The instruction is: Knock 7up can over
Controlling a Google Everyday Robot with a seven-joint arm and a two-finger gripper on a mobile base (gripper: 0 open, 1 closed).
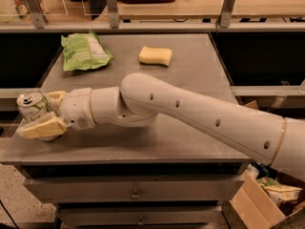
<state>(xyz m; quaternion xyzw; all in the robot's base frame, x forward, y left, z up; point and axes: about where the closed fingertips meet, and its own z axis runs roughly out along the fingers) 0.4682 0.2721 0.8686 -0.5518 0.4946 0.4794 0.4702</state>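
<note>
The 7up can (31, 106), silver-white with a pull-tab top, stands at the left edge of the grey table (190, 128), leaning slightly left. My gripper (36, 114) is at the table's left edge with its cream fingers spread on either side of the can. The near finger (42, 128) lies in front of the can, low over the table. The far finger (56, 96) is just behind the can. The can's lower part is hidden by the near finger. My white arm reaches in from the right across the table's front.
A green snack bag (85, 51) lies at the back left of the table. A yellow sponge (155, 56) lies at the back middle. A railing and shelf run behind the table. A cardboard box (267, 202) sits on the floor at the lower right.
</note>
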